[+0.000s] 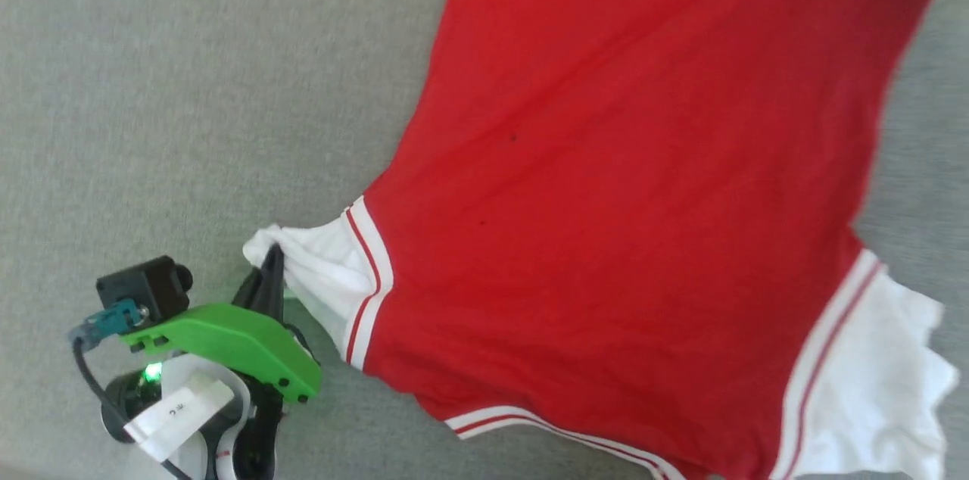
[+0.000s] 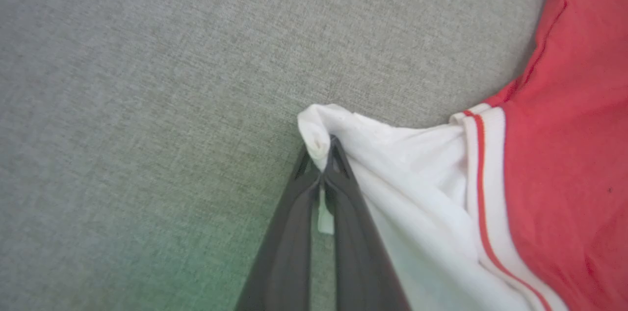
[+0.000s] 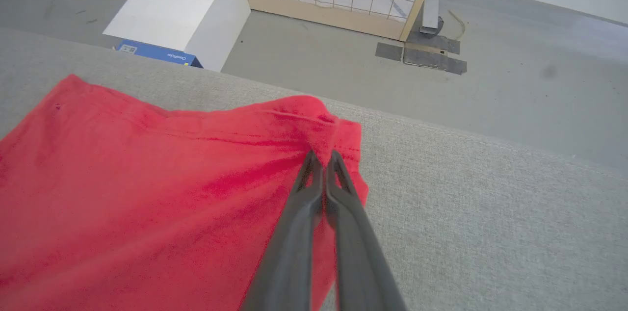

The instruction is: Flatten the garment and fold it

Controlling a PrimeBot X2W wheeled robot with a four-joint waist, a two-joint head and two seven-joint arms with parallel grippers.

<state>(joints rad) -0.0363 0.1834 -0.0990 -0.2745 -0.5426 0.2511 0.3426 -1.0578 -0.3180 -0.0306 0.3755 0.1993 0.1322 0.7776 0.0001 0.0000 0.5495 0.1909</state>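
Garment: the red jersey T-shirt (image 1: pixel 621 162) lies spread on the grey fabric-covered tabletop (image 1: pixel 189 86), no lettering showing, with a few slack wrinkles.
Left end effector (image 2: pixel 326 146): pressed together, pinching the tip of the white sleeve (image 2: pixel 402 164), probably to draw it outward.
Right end effector (image 3: pixel 324 156): closed on a red hem corner (image 3: pixel 338 127), bunching the cloth there.
Why: grips at two ends should let a pull stretch the shirt flat before folding.

The left gripper (image 1: pixel 272 257) has two long dark-grey tapering fingers under a bright green plastic cover (image 1: pixel 227 344). Beside it are a black boxy camera (image 1: pixel 144 287), a teal plug (image 1: pixel 113 317) on a black cable (image 1: pixel 89 381), a glowing green light (image 1: pixel 154 372) and a white paper label (image 1: pixel 178 412). The right gripper (image 3: pixel 324 156) is alike — slotted near the tips.
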